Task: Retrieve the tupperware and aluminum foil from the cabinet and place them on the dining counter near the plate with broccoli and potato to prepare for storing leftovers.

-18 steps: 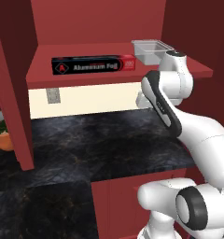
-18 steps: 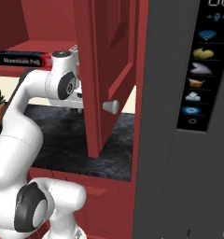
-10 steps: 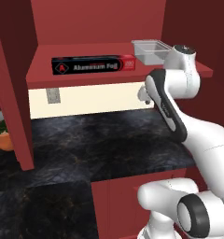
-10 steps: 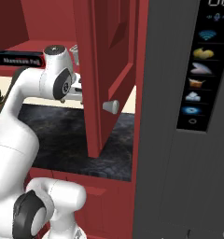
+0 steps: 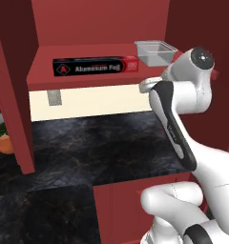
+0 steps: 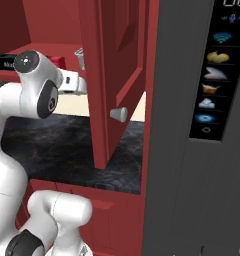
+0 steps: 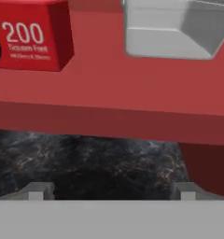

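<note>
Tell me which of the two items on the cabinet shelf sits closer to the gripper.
The tupperware: the clear container at the shelf's right end, beside the arm. The aluminum foil box stretches away leftward.

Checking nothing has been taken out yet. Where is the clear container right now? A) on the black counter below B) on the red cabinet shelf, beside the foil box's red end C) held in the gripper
B: the tupperware sits on the cabinet shelf next to the aluminum foil box's red end, and the gripper below is open and empty.

Arm raised, claw [image 7: 111,190] wide open, empty
</note>
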Motion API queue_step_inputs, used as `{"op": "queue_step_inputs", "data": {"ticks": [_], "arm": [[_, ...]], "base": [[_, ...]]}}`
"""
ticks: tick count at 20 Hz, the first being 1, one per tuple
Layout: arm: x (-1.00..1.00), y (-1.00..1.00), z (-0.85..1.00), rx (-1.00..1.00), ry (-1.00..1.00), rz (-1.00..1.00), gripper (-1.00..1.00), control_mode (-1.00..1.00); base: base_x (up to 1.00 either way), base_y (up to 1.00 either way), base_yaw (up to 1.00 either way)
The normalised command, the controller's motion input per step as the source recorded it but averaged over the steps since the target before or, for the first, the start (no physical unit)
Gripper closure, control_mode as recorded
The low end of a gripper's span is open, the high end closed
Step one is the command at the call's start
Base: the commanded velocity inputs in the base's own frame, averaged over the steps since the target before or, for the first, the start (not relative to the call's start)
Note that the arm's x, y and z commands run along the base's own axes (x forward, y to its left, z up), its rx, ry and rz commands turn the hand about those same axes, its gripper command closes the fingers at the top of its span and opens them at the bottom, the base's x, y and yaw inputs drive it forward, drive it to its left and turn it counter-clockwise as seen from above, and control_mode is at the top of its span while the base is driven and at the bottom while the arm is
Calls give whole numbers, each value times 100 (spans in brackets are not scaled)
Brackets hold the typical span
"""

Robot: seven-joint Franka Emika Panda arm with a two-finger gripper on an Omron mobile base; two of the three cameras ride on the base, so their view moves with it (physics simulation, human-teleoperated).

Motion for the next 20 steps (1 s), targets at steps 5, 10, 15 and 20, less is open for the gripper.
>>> {"op": "queue_step_inputs", "data": {"ticks": [5, 10, 15, 20], "arm": [[0, 37, 89, 0, -42, 34, -100, -100], [12, 63, 76, -3, -15, 39, -100, -100], [26, 67, 58, -17, 2, 16, -100, -100], [31, 14, 3, -9, 5, 0, -100, -100]], "base": [[0, 0, 0], [0, 0, 0], [0, 0, 0], [0, 0, 0]]}}
